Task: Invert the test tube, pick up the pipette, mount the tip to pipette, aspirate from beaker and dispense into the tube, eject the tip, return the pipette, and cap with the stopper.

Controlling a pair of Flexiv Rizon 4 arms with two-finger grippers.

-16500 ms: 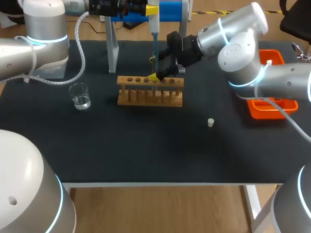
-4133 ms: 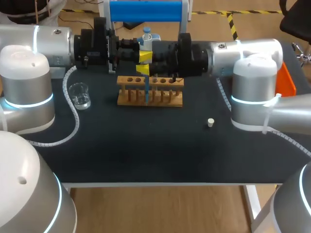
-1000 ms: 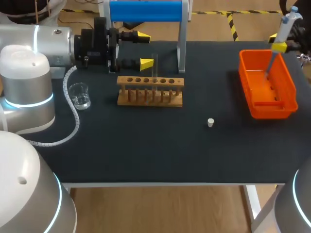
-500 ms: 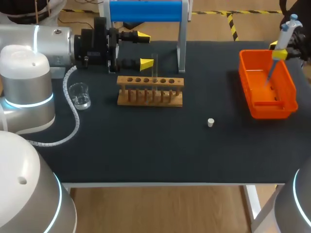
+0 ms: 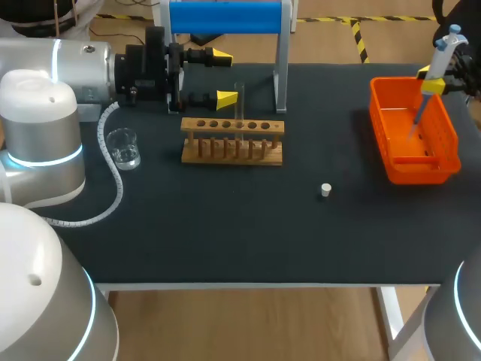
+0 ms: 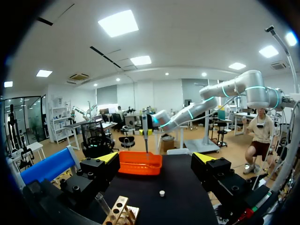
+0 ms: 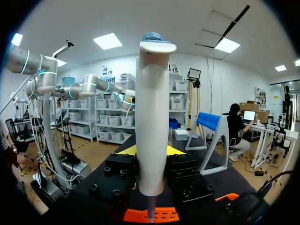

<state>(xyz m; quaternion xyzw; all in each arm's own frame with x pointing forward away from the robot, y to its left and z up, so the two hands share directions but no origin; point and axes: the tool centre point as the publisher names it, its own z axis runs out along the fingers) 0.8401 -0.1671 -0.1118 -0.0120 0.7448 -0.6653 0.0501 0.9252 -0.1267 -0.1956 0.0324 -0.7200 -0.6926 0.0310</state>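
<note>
Right fingers [image 7: 151,151]: closed on pipette [image 7: 152,108], gripped about its body, lower end pointing down into orange bin [image 5: 391,162] beneath.
Left fingers [image 5: 223,75]: spread apart, gripping nothing.
Test tube [image 5: 239,101]: just ahead of the left fingers, upright in wooden rack [image 5: 233,150].
Beaker [image 5: 123,148]: behind the left fingers, beside that arm, on the surface [image 5: 248,233].
Stopper [image 5: 325,189]: on the surface between rack and bin, well apart from both pairs of fingers.

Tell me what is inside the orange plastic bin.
The thin lower end of the white pipette, held by the right gripper, points down into the orange bin. Nothing else shows on its floor; the near wall hides the front strip.
</note>
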